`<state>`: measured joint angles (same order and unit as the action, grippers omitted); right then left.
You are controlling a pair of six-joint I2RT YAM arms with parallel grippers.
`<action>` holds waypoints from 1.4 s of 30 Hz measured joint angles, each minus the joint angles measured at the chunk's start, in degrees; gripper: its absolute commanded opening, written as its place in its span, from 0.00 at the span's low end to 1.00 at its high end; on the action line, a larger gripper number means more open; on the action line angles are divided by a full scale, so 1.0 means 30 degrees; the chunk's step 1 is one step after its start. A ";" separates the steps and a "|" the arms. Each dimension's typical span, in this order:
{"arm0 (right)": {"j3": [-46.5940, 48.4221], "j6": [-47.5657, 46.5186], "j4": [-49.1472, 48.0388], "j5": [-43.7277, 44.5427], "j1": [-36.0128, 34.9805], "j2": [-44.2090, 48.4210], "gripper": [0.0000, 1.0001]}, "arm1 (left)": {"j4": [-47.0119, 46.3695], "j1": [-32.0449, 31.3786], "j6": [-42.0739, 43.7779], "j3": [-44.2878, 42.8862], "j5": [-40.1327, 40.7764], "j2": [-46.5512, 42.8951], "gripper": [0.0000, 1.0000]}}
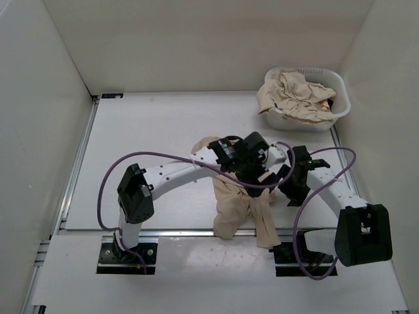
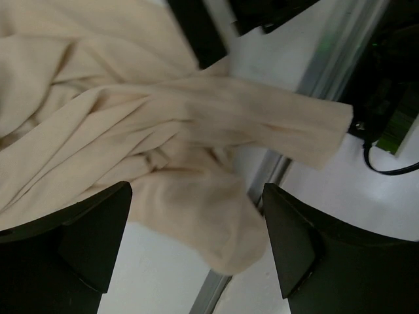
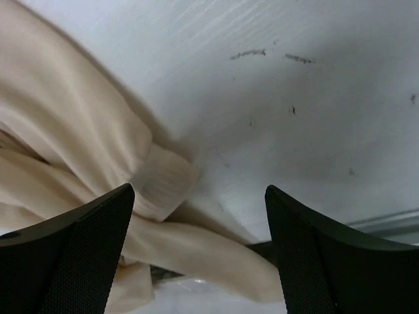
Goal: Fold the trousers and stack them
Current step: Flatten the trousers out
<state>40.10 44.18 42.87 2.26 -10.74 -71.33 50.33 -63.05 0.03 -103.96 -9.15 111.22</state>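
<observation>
Tan trousers [image 1: 234,206] bunched at table [image 1: 150,131] 6 o'clock, legs over near edge | L gripper [image 2: 196,222] wide, above cloth, nothing pinched | R gripper [image 3: 200,222] wide too | spare trousers [image 1: 294,98] heaped in white basket [image 1: 338,104], 1 o'clock

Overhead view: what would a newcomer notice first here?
A crumpled pair of tan trousers lies at the near edge of the table, trailing over it, under the left arm and right arm. In the far right corner, a white basket is heaped with more tan cloth.
</observation>
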 measured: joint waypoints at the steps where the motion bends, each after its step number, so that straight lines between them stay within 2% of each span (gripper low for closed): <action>1: -0.0401 0.0160 -0.0291 -0.0197 0.0204 0.0015 0.84 | -0.0321 -0.0437 -0.0007 -0.0029 -0.0102 0.0481 0.93; 5: -0.1712 0.0634 -0.2091 -0.1253 0.1129 -0.0299 0.80 | -0.1166 -0.1137 -0.0240 -0.0561 -0.0313 0.2681 0.92; 7: -0.1632 0.0685 -0.2506 -0.1836 0.1282 -0.0612 0.73 | -0.1647 -0.0940 -0.0233 -0.0772 -0.0255 0.3497 0.90; 8: -0.1574 0.0750 -0.2892 -0.2215 0.1253 -0.0816 0.70 | -0.1960 -0.0889 -0.0226 -0.0794 -0.0189 0.3985 0.83; 9: -0.1559 0.0787 -0.3155 -0.2419 0.1202 -0.0940 0.61 | -0.2215 -0.0903 -0.0182 -0.0743 -0.0131 0.4408 0.78; 11: -0.1617 0.0831 -0.3803 -0.2871 0.1355 -0.1202 0.50 | -0.2703 -0.1005 -0.0233 -0.0321 0.0022 0.4940 0.63; 12: -0.1676 0.0889 -0.3956 -0.3060 0.1486 -0.1282 0.44 | -0.2805 -0.1005 -0.0240 -0.0087 0.0073 0.5056 0.53; 13: -0.1792 0.0940 -0.4269 -0.3308 0.1610 -0.1348 0.31 | -0.3009 -0.1005 -0.0277 0.0211 0.0131 0.5166 0.24; 14: -0.1923 0.0925 -0.4546 -0.3526 0.1741 -0.1392 0.24 | -0.3104 -0.1020 -0.0299 0.0466 0.0204 0.5297 0.14; 15: -0.2084 0.1071 -0.4801 -0.3774 0.1909 -0.1472 0.13 | -0.3279 -0.1035 -0.0255 0.0699 0.0350 0.5406 0.14; 18: -0.2237 0.1260 -0.4896 -0.4197 0.2346 -0.1610 0.01 | -0.3665 -0.1049 -0.0175 0.0984 0.0510 0.5479 0.14; 22: -0.2273 0.1304 -0.4277 -0.4335 0.3279 -0.1406 0.00 | -0.4575 -0.0758 -0.0160 0.2215 0.0685 0.4619 0.14; 25: -0.2178 0.0911 -0.3293 -0.3861 0.4415 -0.0947 0.00 | -0.4495 0.0175 -0.0131 0.4248 0.0801 0.2718 0.14; 29: -0.0634 -0.0087 -0.1574 -0.2747 0.5136 -0.0838 0.00 | -0.3198 0.2922 -0.0131 0.6674 0.1064 -0.1647 0.14; 34: 0.4102 -0.2171 0.1071 -0.1078 0.5559 -0.1144 0.00 | -0.1523 0.7512 -0.0095 0.7031 0.1515 -0.7919 0.14; 36: 0.6936 -0.3104 0.1836 -0.0262 0.5690 -0.1763 0.00 | -0.0925 1.0601 -0.0058 0.6980 0.1610 -0.9974 0.14; 38: 0.9872 -0.3993 0.2907 0.0546 0.5741 -0.2499 0.00 | -0.0539 1.3595 -0.0015 0.6674 0.1683 -1.0695 0.14; 42: 1.5817 -0.5457 0.4335 0.1494 0.5814 -0.4000 0.00 | 0.0379 2.0509 -0.0029 0.3927 0.1632 -0.9748 0.14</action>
<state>87.55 27.81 55.88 6.74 6.70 -83.33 51.46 -1.52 -0.05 -92.18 -4.25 81.97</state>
